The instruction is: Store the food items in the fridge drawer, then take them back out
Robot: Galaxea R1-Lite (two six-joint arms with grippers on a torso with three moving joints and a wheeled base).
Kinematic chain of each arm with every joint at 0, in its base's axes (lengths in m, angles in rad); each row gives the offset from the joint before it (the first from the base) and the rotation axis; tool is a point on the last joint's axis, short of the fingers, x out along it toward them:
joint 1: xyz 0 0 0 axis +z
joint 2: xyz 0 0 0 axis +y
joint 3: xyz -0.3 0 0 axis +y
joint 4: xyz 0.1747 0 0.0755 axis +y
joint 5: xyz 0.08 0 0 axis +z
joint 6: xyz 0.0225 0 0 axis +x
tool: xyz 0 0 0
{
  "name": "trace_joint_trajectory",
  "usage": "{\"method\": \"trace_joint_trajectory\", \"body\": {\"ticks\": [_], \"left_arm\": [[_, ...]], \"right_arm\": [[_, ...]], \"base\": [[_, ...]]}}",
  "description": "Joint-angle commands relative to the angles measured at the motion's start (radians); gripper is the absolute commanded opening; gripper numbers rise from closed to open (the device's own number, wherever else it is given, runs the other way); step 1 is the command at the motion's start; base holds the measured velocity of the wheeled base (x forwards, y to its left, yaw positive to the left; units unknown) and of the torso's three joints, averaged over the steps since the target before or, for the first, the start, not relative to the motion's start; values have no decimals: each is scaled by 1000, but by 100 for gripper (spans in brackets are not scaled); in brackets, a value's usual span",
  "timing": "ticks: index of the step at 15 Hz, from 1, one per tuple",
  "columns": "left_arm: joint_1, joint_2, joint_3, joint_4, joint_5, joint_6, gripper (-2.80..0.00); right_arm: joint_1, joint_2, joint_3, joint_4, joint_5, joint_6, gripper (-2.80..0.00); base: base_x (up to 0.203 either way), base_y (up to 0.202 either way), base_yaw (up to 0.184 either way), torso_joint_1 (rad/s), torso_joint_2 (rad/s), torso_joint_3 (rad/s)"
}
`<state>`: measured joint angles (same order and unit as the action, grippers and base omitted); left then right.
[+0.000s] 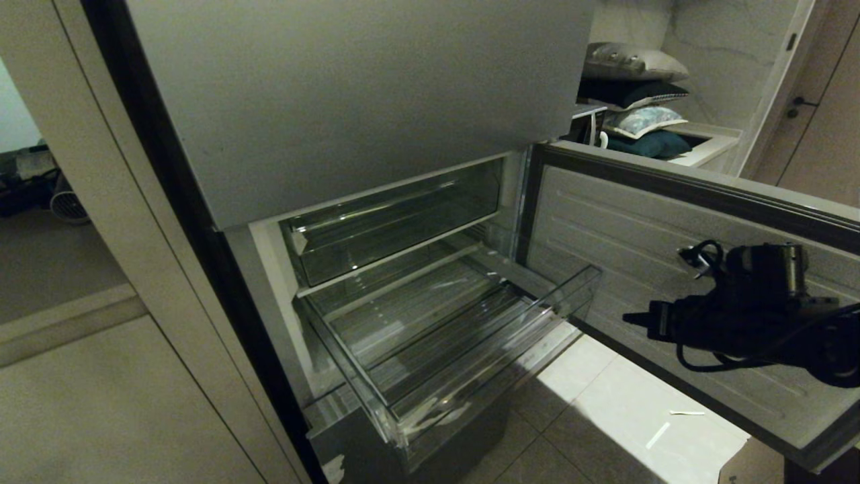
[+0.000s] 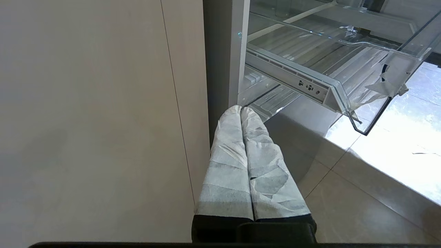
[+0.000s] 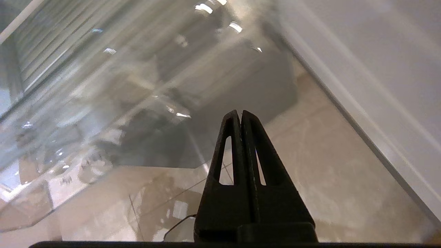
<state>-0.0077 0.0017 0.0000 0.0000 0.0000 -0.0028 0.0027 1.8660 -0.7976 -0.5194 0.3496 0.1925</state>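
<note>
Kitchen corner w/ pale tiled floor (image 1: 605, 417), tall beige cabinet panel (image 2: 86, 120) beside the fridge; stack of cushions (image 1: 638, 101) on a ledge well behind the open fridge door (image 1: 672, 269).

You have the fridge drawer (image 1: 463, 349) pulled out: clear bin, ribbed floor, slanted front lip, white sticker scraps on its front. Nothing lies on the ribbed floor that you can see. Shallower clear tray (image 1: 396, 222) sits pushed in above it. No food items visible in any view.

Right gripper (image 3: 240, 115): fingers pressed together, tips touching, holding nothing. In head view you see the right arm (image 1: 752, 316) in front of the open door's inner panel, gripper end pointing toward the drawer's far side wall, well apart from it, no contact. From the right wrist cam, the drawer's clear wall lies ahead of and beyond the fingertips, blurred; floor tiles below the tips, door edge off to one side.

Left gripper (image 2: 241, 110): white-wrapped fingers closed flat against each other, empty. It hangs low by the cabinet panel; drawer's rail-side corner and sticker scrap (image 2: 386, 82) are ahead of the tips and off to the side, near but apart. Left arm not in head view.
</note>
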Motion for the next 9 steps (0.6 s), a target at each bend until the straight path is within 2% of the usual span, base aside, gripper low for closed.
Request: {"method": "trace_joint_trajectory", "body": {"ticks": [1,6,9], "left_arm": [[0,1,0,0,0,0,-280],[0,1,0,0,0,0,-280],[0,1,0,0,0,0,-280]], "right_arm": [[64,103,-76,-2,-3,-20,-280],[159,185,-148,0,-16,-25,-280],[187,252,-244,-4,-70,-30,-280]], "base": [[0,0,0,0,0,0],[0,0,0,0,0,0],[0,0,0,0,0,0]]}}
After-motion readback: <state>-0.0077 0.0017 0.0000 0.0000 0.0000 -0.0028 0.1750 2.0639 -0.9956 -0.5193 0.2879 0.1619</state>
